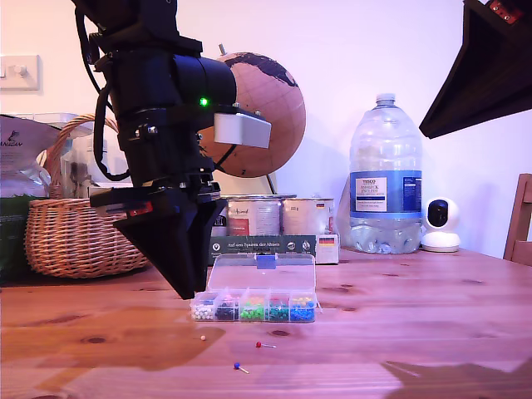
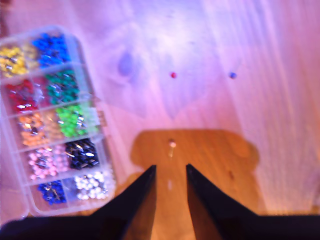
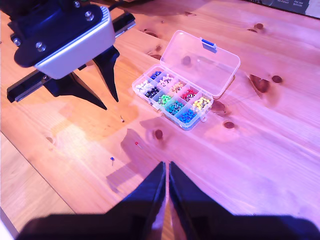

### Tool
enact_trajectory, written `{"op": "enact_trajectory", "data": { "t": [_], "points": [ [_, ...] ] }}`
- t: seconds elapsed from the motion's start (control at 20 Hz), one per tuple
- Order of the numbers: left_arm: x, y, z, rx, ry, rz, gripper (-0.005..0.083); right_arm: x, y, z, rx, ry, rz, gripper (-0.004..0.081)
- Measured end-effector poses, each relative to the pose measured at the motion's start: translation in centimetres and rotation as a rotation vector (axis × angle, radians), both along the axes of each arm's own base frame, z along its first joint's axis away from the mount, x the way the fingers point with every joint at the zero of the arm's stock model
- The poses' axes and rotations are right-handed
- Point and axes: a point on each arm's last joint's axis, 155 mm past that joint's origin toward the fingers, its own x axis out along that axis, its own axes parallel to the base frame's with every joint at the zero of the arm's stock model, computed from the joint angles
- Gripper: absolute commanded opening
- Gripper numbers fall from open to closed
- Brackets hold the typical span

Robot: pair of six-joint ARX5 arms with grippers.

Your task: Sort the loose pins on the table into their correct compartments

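My first gripper (image 2: 170, 172) hovers beside pin box (image 1: 253, 309), fingers slightly parted, empty, white pin (image 2: 171, 144) just ahead; my second gripper (image 3: 166, 170) fingers closed, empty.

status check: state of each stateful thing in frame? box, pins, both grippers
clear plastic box: lid open, compartments filled with colour-sorted pin heads
white pin: loose on table, ahead of my first gripper's jaws
red pin: loose on table
blue pin: loose on table
my first gripper: open, empty, hovering above table
my second gripper: shut, empty, raised high
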Motion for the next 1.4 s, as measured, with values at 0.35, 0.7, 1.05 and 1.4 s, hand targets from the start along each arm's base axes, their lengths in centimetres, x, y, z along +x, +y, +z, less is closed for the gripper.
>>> {"op": "enact_trajectory", "data": {
  "t": [0.35, 0.7, 1.05, 1.4],
  "points": [
    [-0.1, -0.3, -1.5, 0.006, 0.029, -0.005, 0.0164, 0.0, 0.0, 0.0, 0.0, 0.0, 0.0, -0.0013],
    [0.1, -0.9, -1.5, -0.02, 0.026, -0.009, 0.0164, 0.0, 0.0, 0.0, 0.0, 0.0, 0.0, -0.0013],
    [-0.3, -1.2, -1.8, -0.026, 0.043, -0.016, 0.0164, 0.0, 0.0, 0.0, 0.0, 0.0, 0.0, -0.0013],
    [-0.6, -0.9, -3.5, 0.009, 0.074, -0.017, 0.0164, 0.0, 0.0, 0.0, -0.001, 0.001, 0.0, -0.0013]
  ]
}}
